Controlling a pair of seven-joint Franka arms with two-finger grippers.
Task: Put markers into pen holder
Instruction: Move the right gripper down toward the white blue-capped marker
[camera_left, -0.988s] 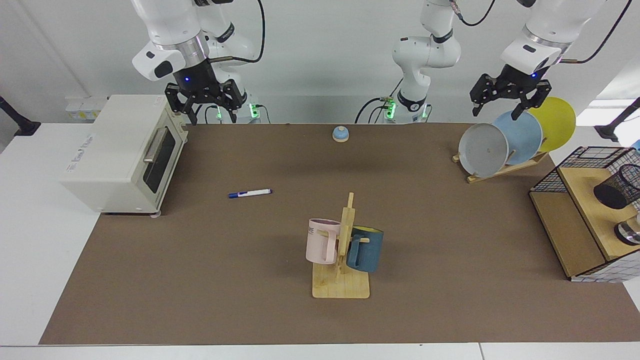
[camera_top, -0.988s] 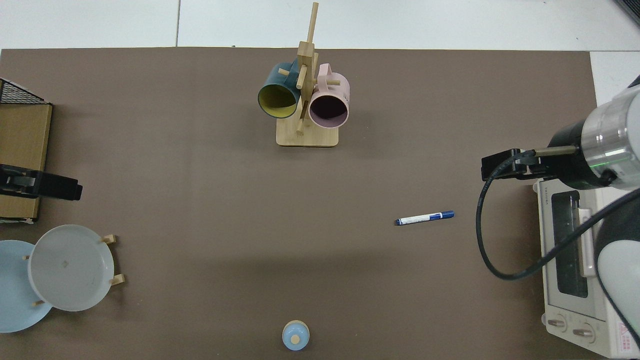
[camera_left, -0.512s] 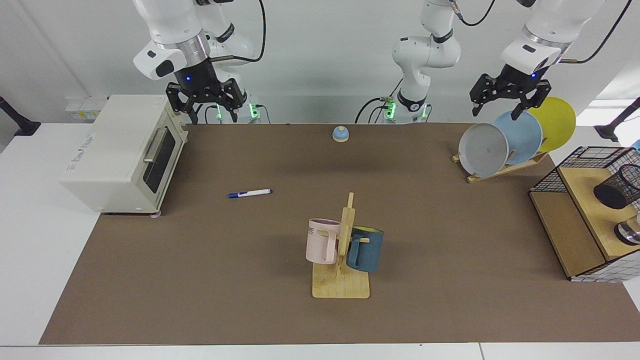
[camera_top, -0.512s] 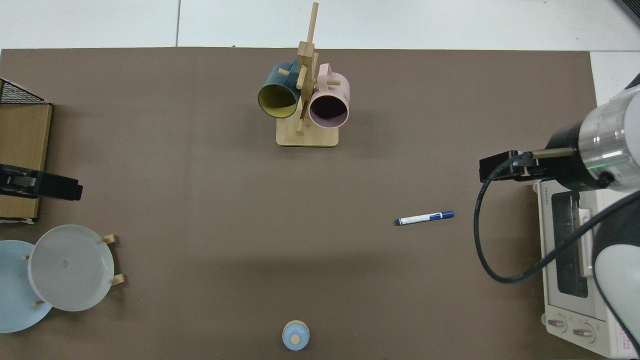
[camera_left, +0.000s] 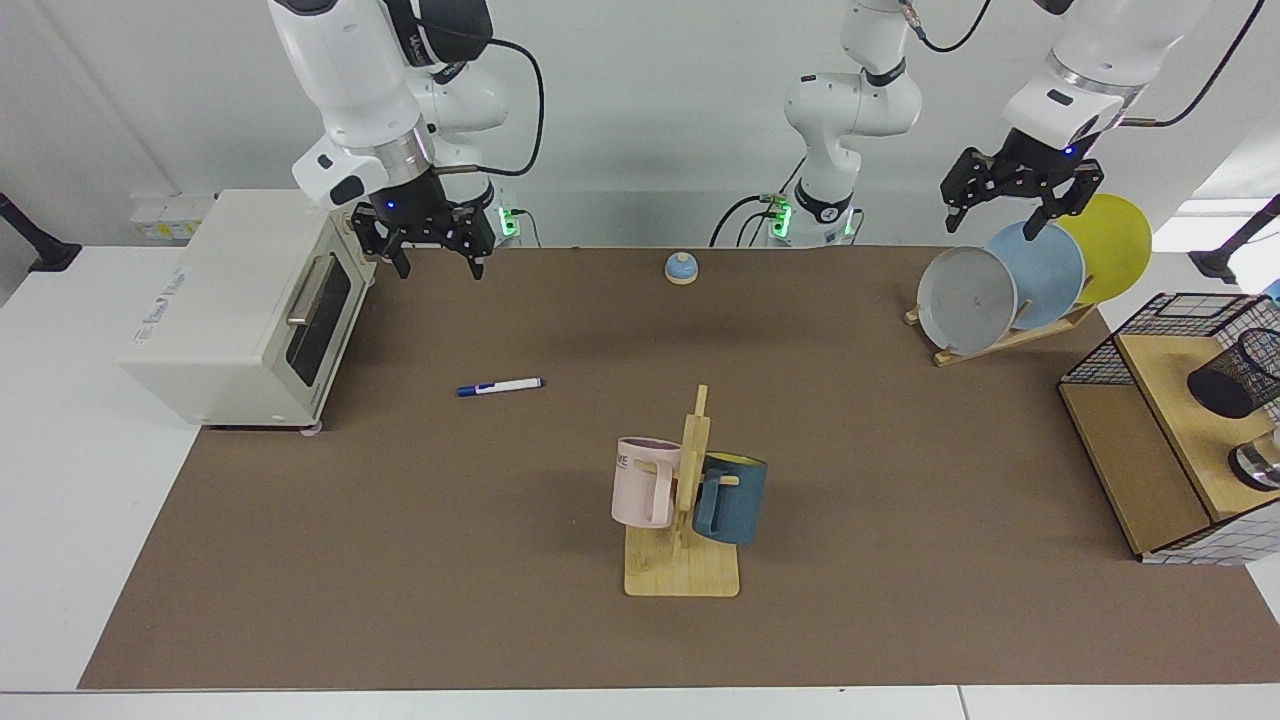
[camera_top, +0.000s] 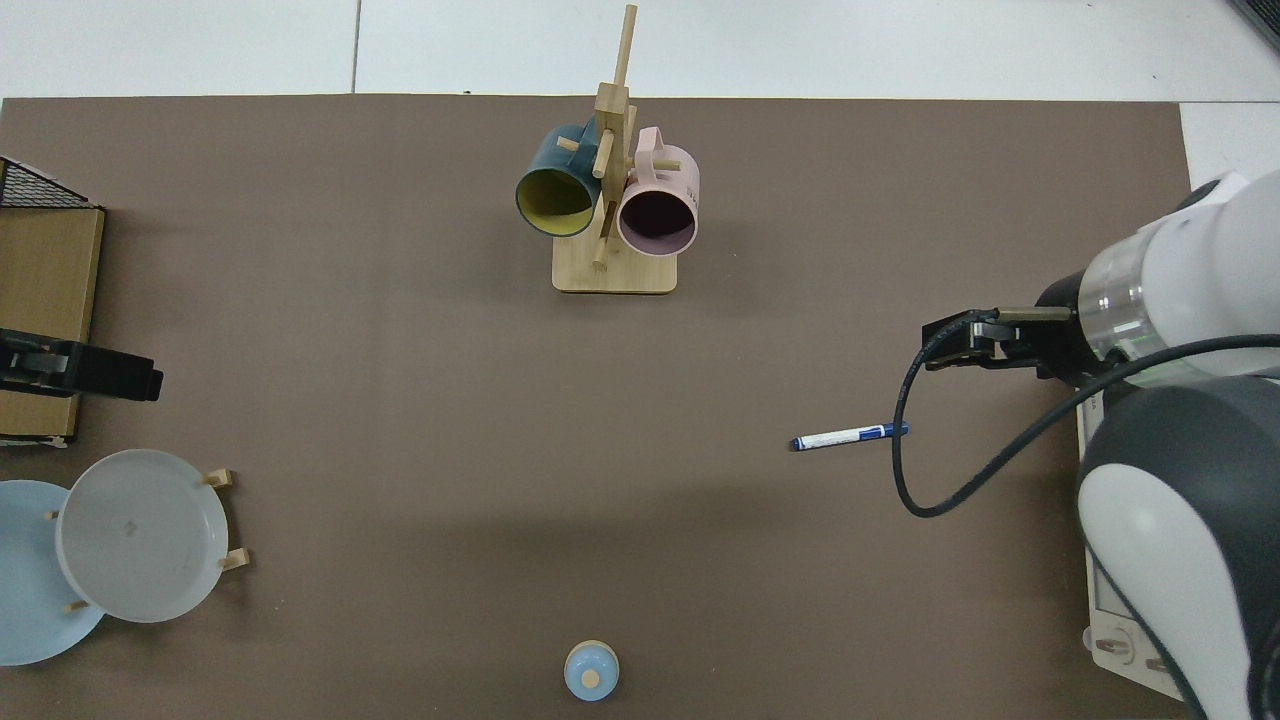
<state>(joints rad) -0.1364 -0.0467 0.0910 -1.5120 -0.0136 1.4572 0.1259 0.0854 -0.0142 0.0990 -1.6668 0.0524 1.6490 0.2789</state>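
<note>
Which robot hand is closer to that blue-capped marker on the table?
The right gripper, open above the mat beside the toaster oven, is nearer the marker. The left gripper waits over the plates.

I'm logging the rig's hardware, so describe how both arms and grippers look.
Both arms have glossy white shells, dark joint sections and a silver ring at the wrist. Each carries a black two-finger gripper with a small blue light: the right gripper, the left gripper. Black cables loop along both arms. Green lights glow at the bases.
</note>
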